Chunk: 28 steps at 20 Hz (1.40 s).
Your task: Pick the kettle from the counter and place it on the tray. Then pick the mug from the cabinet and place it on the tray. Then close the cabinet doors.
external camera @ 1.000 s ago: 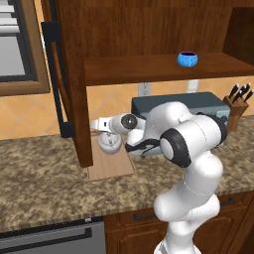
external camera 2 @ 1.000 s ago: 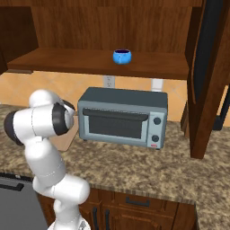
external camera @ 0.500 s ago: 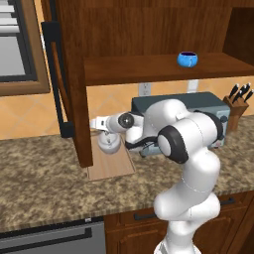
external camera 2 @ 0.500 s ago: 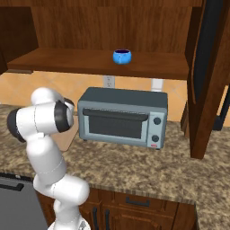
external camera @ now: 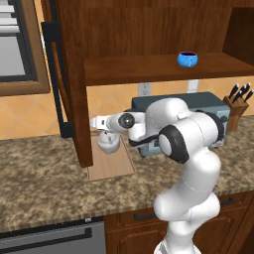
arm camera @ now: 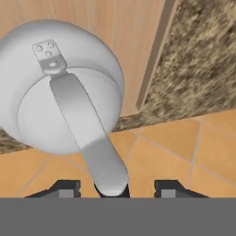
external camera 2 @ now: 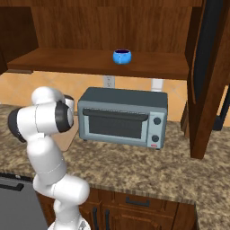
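Gripper (arm camera: 113,188) seen with fingertips (arm camera: 67,186) parted either side of the kettle (arm camera: 60,85) handle — grip let go, nothing clamped. Kettle directly ahead of the hand, just beyond the tips, sitting on the tray (external camera: 111,163) at the far left of the granite counter (external camera: 44,188), under the open left cabinet door (external camera: 69,74). First leg judged done: kettle delivered to the wooden board. Still to come — blue mug (external camera: 187,59), alone on the cabinet shelf (external camera: 149,69) up and to the right, well apart from the hand, above the toaster oven (external camera 2: 122,116). Both doors standing open; right door (external camera 2: 209,76) swung out near the knife block (external camera: 238,99). Closing not yet begun.
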{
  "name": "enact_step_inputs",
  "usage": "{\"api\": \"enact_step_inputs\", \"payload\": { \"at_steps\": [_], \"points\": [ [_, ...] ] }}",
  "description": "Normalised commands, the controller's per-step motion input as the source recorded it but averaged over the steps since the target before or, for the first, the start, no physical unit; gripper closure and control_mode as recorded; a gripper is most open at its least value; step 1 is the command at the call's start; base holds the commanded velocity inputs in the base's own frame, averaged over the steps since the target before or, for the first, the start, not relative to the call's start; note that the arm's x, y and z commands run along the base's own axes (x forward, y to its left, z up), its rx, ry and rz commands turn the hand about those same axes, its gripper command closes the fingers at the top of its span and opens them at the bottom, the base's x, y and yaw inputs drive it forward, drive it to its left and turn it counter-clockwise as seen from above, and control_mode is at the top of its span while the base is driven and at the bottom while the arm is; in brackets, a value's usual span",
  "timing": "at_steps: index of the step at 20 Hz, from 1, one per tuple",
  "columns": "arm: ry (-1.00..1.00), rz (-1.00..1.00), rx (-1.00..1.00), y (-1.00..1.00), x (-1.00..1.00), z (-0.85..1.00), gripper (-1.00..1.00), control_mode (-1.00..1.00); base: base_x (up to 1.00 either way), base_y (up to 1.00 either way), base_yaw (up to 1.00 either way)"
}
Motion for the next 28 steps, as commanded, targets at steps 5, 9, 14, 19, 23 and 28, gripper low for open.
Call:
{"api": "enact_step_inputs", "payload": {
  "at_steps": [5, 9, 14, 19, 23, 28],
  "points": [
    [-0.10, 0.00, -0.06, -0.11, -0.14, 0.13, -1.00, -1.00, 0.00, 0.00, 0.00],
    [-0.10, 0.00, -0.15, -0.02, -0.40, 0.28, -1.00, -1.00, 0.00, 0.00, 0.00],
    [-0.06, -0.04, -0.11, 0.00, -0.45, 0.37, -1.00, -1.00, 0.00, 0.00, 0.00],
    [0.00, -0.17, -0.01, 0.00, -0.39, 0.49, -1.00, -1.00, 0.00, 0.00, 0.00],
    [0.06, -0.26, 0.06, 0.00, -0.29, 0.70, -1.00, -1.00, 0.00, 0.00, 0.00],
    [0.09, -0.22, 0.15, 0.00, -0.36, 0.62, -1.00, -1.00, 0.00, 0.00, 0.00]
  ]
}}
